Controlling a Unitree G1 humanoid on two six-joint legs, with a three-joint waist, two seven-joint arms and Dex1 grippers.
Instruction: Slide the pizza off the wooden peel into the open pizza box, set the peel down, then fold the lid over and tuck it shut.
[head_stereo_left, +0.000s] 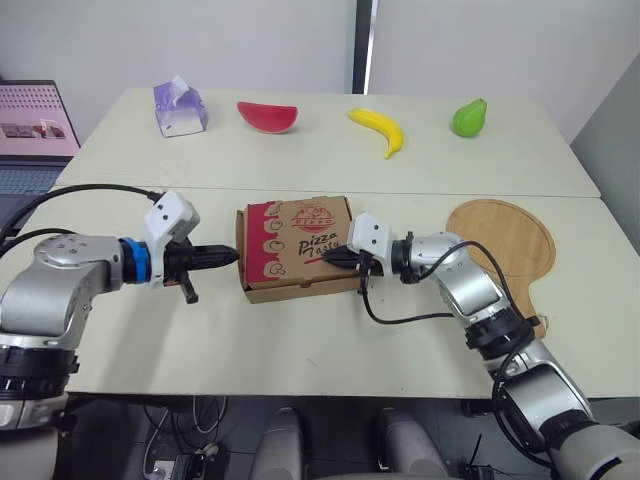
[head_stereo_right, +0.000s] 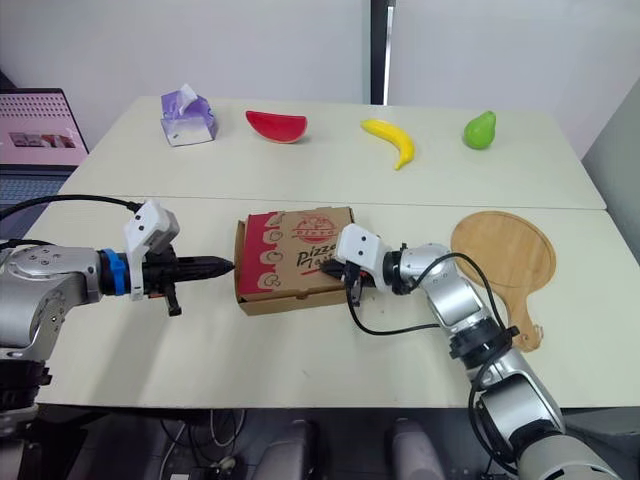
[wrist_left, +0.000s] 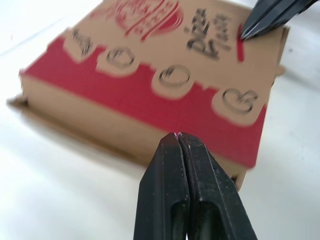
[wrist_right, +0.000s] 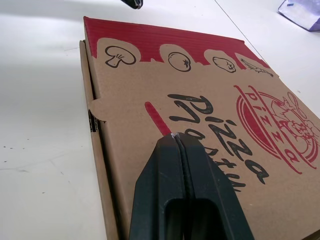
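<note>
Cardboard pizza box, lid down, looks light, easily dented; press at edges. Left tool at nine o'clock, right tool at three, both pinched empty.

Pizza box: corrugated cardboard, matt brown with flat red print. Peel, at 3 o'clock from the box: smooth pale wood, satin finish. Table: smooth, matt off-white. Left gripper fingers: black, slightly glossy, probably plastic.
</note>
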